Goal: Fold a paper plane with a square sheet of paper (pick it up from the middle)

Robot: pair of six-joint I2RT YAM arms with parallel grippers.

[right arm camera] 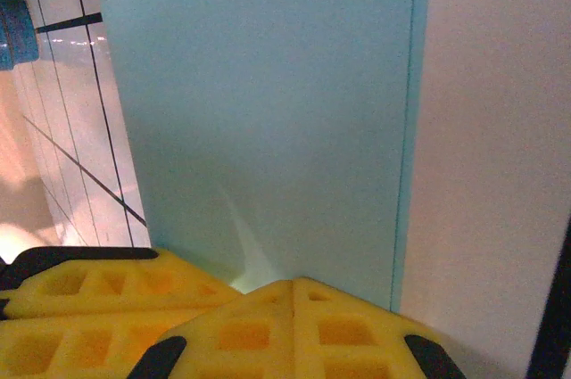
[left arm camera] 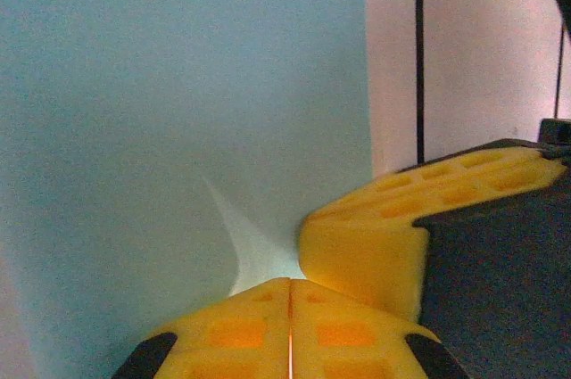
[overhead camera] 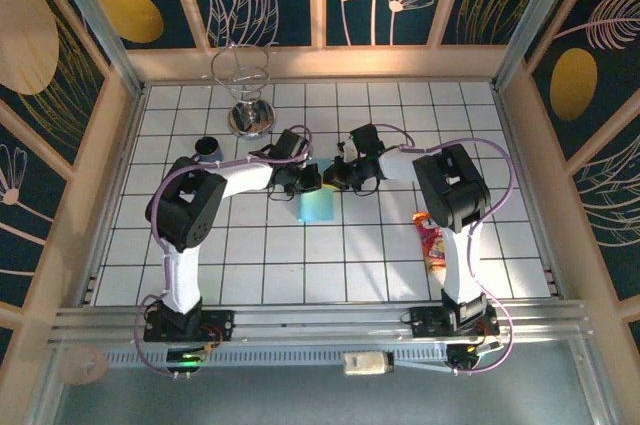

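Note:
The light-blue square sheet of paper (overhead camera: 318,208) lies folded into a narrow two-layer rectangle at the middle of the tiled table. Both grippers meet over its middle. My left gripper (overhead camera: 307,181) comes in from the left and is shut on the middle of the paper. In the left wrist view the paper (left arm camera: 178,111) puckers upward right at the shut left gripper (left arm camera: 290,284). My right gripper (overhead camera: 333,181) is shut on the middle of the paper just beside it. Its wrist view shows the paper (right arm camera: 268,102) rising to the shut right gripper (right arm camera: 294,284), with the left fingers (right arm camera: 89,303) alongside. The paper plane is out of view.
An orange-red snack packet (overhead camera: 430,241) lies by the right arm's base. A wire metal stand (overhead camera: 246,97) is at the back left, with a dark blue cup (overhead camera: 208,149) in front of it. Low wooden walls (overhead camera: 520,175) ring the table.

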